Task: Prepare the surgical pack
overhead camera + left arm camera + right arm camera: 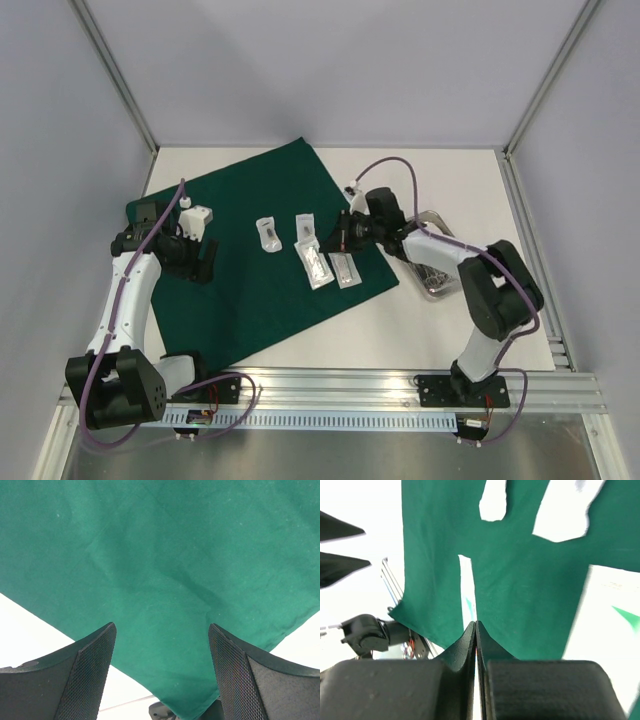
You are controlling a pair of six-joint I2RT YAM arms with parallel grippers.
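Nearest you, on the left, your left claw [197,262] hangs over the left part of the green cloth [250,295]. It is released, and its two mesh-faced fingers [95,670] stand wide apart with nothing between them. Its wrist view shows only cloth below, with the cloth's edge and a bit of white counter [450,170] showing at either side.

The cloth lies flat on the counter, turned like a diamond, with one corner pointing at the far wall and another at your arm bases.

Your right arm reaches in from the right, and the right claw [335,238] sits over the right part of the cloth. It is clenched, with the fingers [462,650] pressed flat together. A thin white strip [467,590] runs up from the tips in its wrist view. The claw pinches it.

Three clear pouches lie on the middle of the cloth, and a fourth hangs from the right claw. The nearest one on the cloth sits just below the right claw, and two smaller ones [267,234] [305,227] lie a little farther back to its left.

The steel tray [438,284] rests on bare counter just off the cloth's right corner, partly hidden under the right arm. Its contents are too small to make out.
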